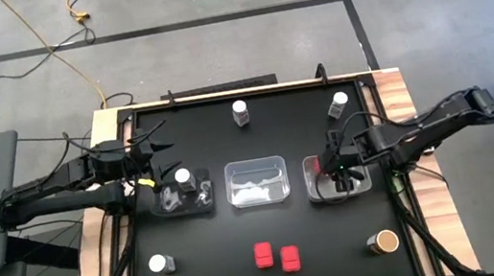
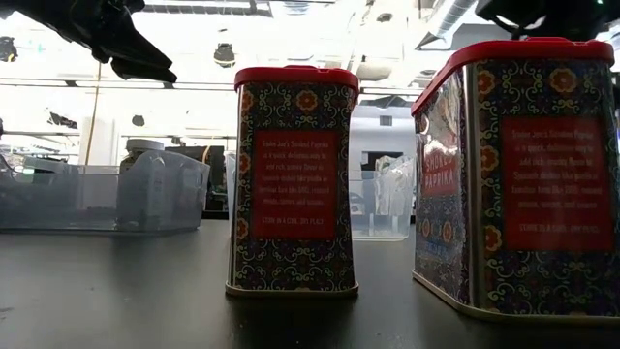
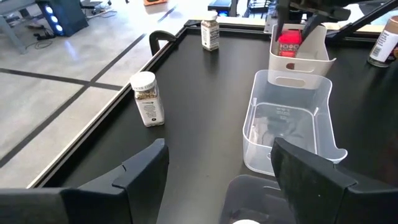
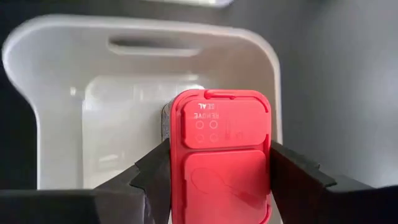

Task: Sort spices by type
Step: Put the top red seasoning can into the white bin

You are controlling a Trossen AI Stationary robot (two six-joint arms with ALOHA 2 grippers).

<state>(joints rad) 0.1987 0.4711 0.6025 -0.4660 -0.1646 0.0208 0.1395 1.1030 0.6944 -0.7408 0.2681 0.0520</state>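
My right pincer (image 4: 214, 171) pinched 1 red-lidded rectangular spice tin (image 4: 221, 155) over the clear plastic right tray (image 4: 37, 93), grouping reds; left pincer (image 3: 217, 171) waited, spread.

We see a matt black table top (image 1: 260, 228) with pale bare-wood edging (image 1: 406, 96) beside it. At its middle stands a clear, glossy rectangular plastic tray (image 1: 257, 182); the clear plastic tray to the right of it (image 4: 68, 112) looks frosted and smooth from close up. In that tray, the red packet with a smooth, slightly shiny plastic lid (image 4: 221, 155) sits between matt black plastic fingers (image 4: 152, 171). Nearer the front edge than the middle tray, the two red-lidded rectangular tins (image 2: 295, 179) show glossy printed sides with a metallic sheen at the seams. Behind the middle tray, a clear jar with a white plastic cap (image 3: 147, 98) carries a paper label.
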